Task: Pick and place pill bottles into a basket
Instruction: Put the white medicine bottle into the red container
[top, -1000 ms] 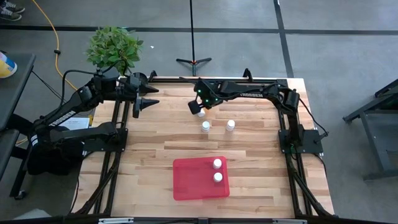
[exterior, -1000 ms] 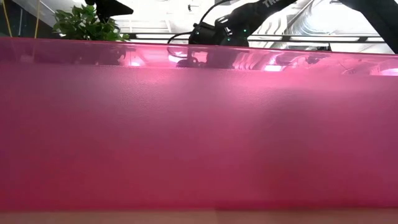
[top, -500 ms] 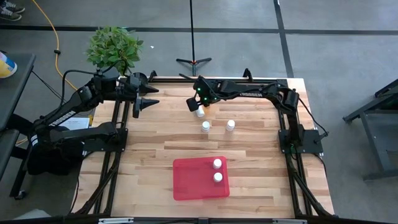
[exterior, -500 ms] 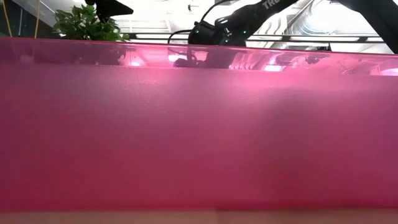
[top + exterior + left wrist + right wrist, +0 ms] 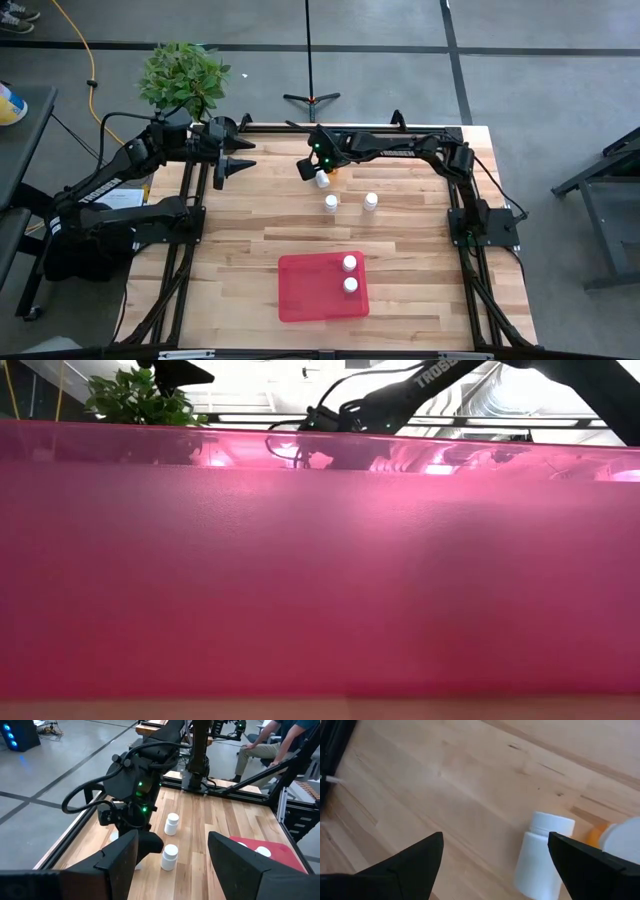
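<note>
I see a pale blond wooden table [image 5: 260, 230] with darker streaks of grain running across its planks. The basket [image 5: 305, 295] on it is a translucent red, and from table height its wall [image 5: 320, 580] fills my screen with pinkish red. Two white-capped pill bottles [image 5: 350, 274] sit in it, and two more white bottles [image 5: 350, 203] stand on the wood. Under my right pincer [image 5: 492, 865] there is a white bottle [image 5: 540, 855] beside an orange one with a white cap [image 5: 615, 837]. Both arms are black, with green lights glowing on the right wrist [image 5: 322, 152]. The plant [image 5: 183, 78] is leafy green.
</note>
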